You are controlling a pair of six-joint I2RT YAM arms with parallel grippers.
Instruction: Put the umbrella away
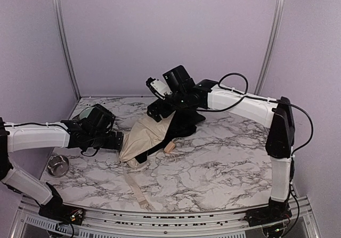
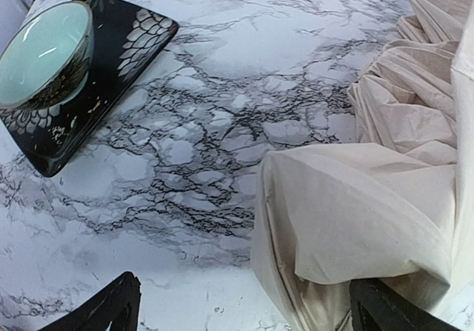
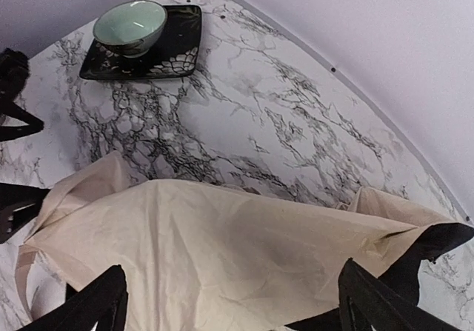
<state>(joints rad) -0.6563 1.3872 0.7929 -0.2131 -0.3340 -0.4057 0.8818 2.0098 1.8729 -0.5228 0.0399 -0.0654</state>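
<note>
Nearest, small steel bowl (image 1: 57, 165) at left on the marble tabletop (image 1: 224, 163). Beyond, cream umbrella (image 1: 143, 136) slumped mid-tabletop, tan knob (image 1: 169, 147) at its right side. Left pincer (image 2: 252, 305) gaping wide at its left edge, gripping nothing; right pincer (image 3: 233, 301) likewise wide above its far end. Farthest, green bowl (image 3: 130, 24) on black plate (image 3: 181, 49).

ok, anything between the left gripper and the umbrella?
Nothing visible. The left gripper is open, with the umbrella fabric right at one finger. The green bowl and black plate sit off to the side, out of the path.
</note>
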